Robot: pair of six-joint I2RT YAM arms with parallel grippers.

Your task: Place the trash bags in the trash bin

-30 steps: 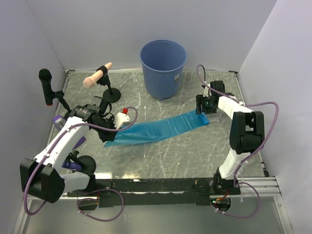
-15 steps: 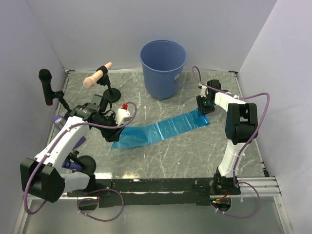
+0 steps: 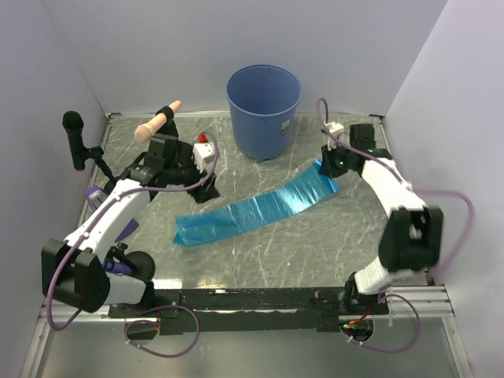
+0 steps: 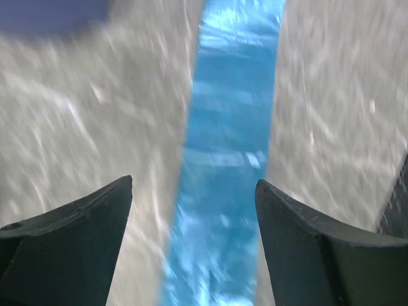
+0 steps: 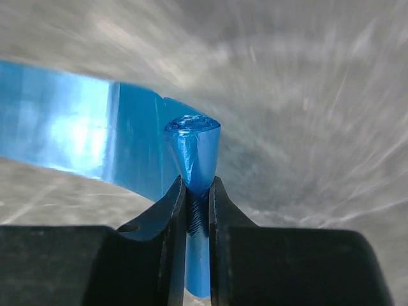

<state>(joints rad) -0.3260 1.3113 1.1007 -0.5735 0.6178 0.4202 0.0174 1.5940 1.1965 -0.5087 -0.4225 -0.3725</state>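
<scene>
Blue film stretches in a long strip across the grey marbled desk (image 3: 315,244) – this trash bag (image 3: 260,209) runs on a slant from its crumpled near-left end up to its far-right end, flat along most of its length. The right gripper (image 5: 196,180) has its fingers pressed together on that far-right end; the wrist view shows a small bunched fold of glossy blue film pinched between them, with the rest of the strip spreading away to the left over the desk. The left gripper (image 4: 193,183) hangs above the desk near the bag's other end, its fingers spread wide with nothing between them but air – in its blurred wrist view the blue strip passes along the gap below, touching neither finger. The trash bin (image 3: 264,130), a round rigid blue bucket, stands upright at the back of the desk close to the rear wall, between the two arms. The bag lies wholly outside it, its far-right end near the bin's base but apart from it. A black microphone (image 3: 73,126) stands at the far-left edge.
</scene>
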